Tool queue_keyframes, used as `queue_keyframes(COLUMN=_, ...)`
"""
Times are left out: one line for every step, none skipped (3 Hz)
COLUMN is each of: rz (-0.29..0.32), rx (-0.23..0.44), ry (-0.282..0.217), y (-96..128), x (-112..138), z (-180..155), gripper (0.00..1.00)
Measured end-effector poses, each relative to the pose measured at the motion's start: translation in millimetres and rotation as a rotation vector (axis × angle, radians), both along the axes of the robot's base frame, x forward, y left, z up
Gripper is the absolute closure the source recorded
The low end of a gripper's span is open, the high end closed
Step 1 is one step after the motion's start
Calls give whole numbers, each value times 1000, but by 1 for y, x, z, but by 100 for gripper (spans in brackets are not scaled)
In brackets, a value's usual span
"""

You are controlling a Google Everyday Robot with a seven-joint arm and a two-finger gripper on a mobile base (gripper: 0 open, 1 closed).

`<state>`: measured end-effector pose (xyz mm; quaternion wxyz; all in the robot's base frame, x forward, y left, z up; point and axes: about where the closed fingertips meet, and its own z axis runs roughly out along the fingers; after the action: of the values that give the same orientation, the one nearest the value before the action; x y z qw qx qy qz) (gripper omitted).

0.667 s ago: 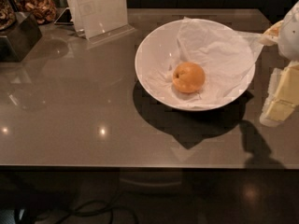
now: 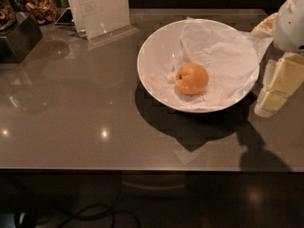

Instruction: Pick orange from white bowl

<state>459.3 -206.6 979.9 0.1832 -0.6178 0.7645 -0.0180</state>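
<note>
We see the bowl (image 2: 147, 75), wide, shallow and round, with a smooth white rim, standing on the table (image 2: 71, 122) right of centre. Crumpled white paper (image 2: 218, 51) lines it and spills over its far right edge. The orange (image 2: 192, 78) sits on that paper near the bowl's middle, small, round and matte, far smaller than the bowl, with nothing touching it.

The gripper (image 2: 278, 87) hangs at the right edge, just beside the bowl's rim and outside it. It is pale cream and blocky, under a white arm casing (image 2: 294, 23). We cannot tell how far open it is, and we see nothing in its hold.

The tabletop is smooth, grey-brown and glossy, with small light spots and the bowl's dark shadow on it. At the back left stands a clear sign stand (image 2: 102, 8), upright, well apart from the bowl. Farther left sits a dark box (image 2: 16, 39), and behind it a heap of brown pieces (image 2: 40, 6) that we cannot identify.
</note>
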Motion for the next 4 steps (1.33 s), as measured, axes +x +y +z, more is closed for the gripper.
queue_keyframes(rz=83, rx=51, ry=1, y=22, x=35, z=-3, gripper=0)
queue_keyframes(rz=175, rx=84, ry=22, y=52, x=69, z=-14, gripper=0)
queue_keyframes(rz=172, rx=86, ry=13, y=53, x=71, z=-13, gripper=0)
queue_keyframes(rz=174, rx=139, ry=31, y=58, x=80, z=-26, gripper=0)
